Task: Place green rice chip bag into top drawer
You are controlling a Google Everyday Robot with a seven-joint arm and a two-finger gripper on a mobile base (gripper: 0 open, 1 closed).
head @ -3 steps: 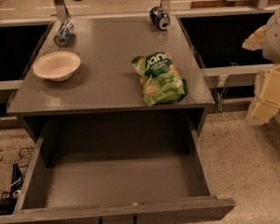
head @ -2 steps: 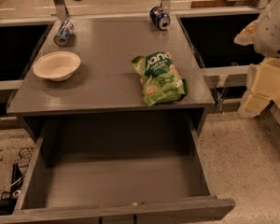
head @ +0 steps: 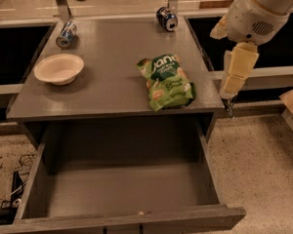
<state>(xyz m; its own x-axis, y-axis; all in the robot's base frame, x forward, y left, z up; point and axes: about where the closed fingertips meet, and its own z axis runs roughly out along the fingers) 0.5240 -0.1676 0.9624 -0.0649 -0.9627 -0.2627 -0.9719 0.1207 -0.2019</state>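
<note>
The green rice chip bag (head: 167, 81) lies flat on the right part of the grey table top (head: 112, 48), near its front edge. The top drawer (head: 122, 189) below is pulled wide open, and nothing shows on its flat bottom. My gripper (head: 230, 106) hangs from the white arm (head: 256, 13) just off the table's right edge. It is to the right of the bag, well above table height, and apart from the bag. Nothing shows in it.
A white bowl (head: 58, 68) sits on the table's left side. One blue can (head: 66, 34) lies at the back left and another (head: 167, 18) at the back right. Cables (head: 14, 199) lie on the speckled floor left of the drawer.
The arm and gripper have moved left, from the frame's right edge to just beside the table's right edge. The bag, bowl, cans and drawer have not moved.
</note>
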